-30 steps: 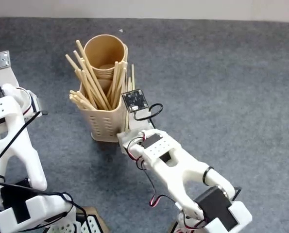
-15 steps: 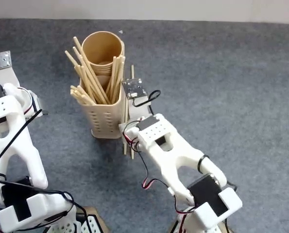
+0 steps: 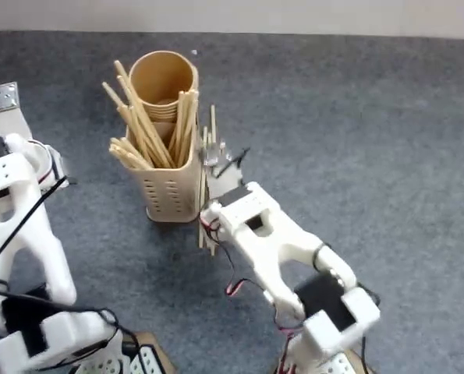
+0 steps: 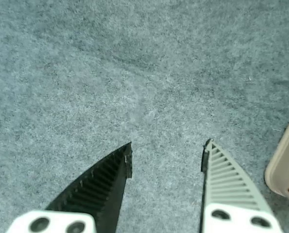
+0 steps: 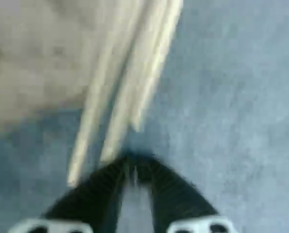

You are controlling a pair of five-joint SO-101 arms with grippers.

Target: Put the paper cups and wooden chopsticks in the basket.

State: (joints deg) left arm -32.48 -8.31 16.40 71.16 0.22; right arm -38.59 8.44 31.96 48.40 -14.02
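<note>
The loose chopsticks lie flat outside the basket, against its right wall, toward the far edge of the carpet; the paper cups already sit inside. Your right gripper has its jaws drawn together at those sticks, but whether any is pinched is unclear, so a lift may scatter them or tip the basket. Your left gripper hangs spread apart near the basket, bracing nothing.
</note>
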